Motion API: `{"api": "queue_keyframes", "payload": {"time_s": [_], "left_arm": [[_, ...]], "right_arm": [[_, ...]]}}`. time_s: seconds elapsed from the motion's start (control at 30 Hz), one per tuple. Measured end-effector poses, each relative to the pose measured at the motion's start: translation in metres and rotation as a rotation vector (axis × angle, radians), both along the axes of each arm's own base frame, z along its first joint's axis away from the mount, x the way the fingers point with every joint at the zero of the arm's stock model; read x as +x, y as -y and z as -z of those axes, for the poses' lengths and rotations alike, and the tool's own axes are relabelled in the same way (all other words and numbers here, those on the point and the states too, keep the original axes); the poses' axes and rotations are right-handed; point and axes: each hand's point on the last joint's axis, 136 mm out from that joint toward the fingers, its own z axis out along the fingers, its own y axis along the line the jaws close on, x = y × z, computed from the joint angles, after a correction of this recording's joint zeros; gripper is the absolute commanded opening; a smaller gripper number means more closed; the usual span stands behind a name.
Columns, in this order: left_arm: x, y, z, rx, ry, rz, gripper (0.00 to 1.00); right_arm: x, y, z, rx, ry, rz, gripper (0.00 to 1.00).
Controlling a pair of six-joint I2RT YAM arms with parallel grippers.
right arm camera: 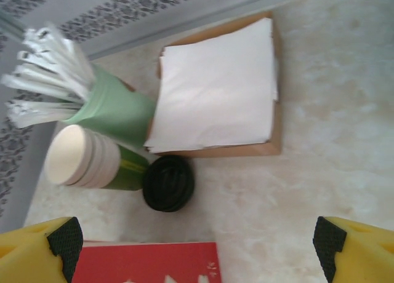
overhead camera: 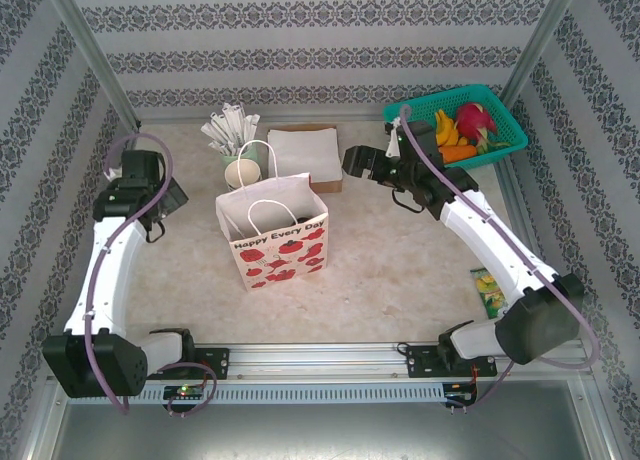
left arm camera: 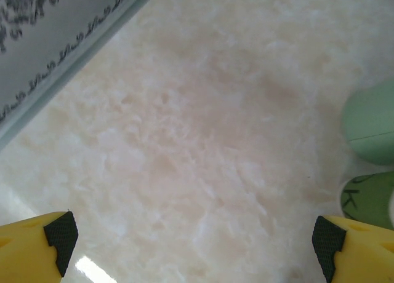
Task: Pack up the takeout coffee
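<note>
I record the table [overhead camera: 400, 270] as cream and marbled. Paper bag [overhead camera: 272, 230]: white with red flowers. Takeout coffee [right arm camera: 168, 183]: black lid. Cup stack [right arm camera: 92, 163]: green outside, cream inside. Napkins [right arm camera: 215, 86]: white, on a brown tray [right arm camera: 246, 151]. Basket [overhead camera: 497, 148] at the far right corner: teal. Left gripper [left arm camera: 194, 240] and right gripper [right arm camera: 197, 243]: yellow fingers, black pads.
</note>
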Motion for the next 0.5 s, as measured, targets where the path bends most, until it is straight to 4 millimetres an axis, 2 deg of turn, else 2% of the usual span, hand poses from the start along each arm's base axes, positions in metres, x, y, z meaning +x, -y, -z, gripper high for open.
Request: {"api": "queue_keyframes", "payload": {"time_s": [0.1, 0.23, 0.37, 0.5], "left_arm": [[-0.006, 0.0, 0.016, -0.032, -0.007, -0.049, 1.0], [-0.004, 0.005, 0.026, -0.089, 0.014, -0.09, 0.99], [-0.006, 0.015, 0.047, -0.167, -0.01, -0.112, 1.0], [-0.016, 0.027, 0.077, -0.251, -0.072, -0.133, 1.0]], "right_arm": [[0.008, 0.005, 0.019, -0.045, -0.032, -0.007, 0.97], [0.016, 0.001, 0.048, -0.1, -0.098, -0.055, 0.96], [0.03, -0.008, 0.061, -0.127, -0.132, -0.098, 0.91], [0.055, -0.018, 0.07, -0.144, -0.161, -0.113, 0.84]]}}
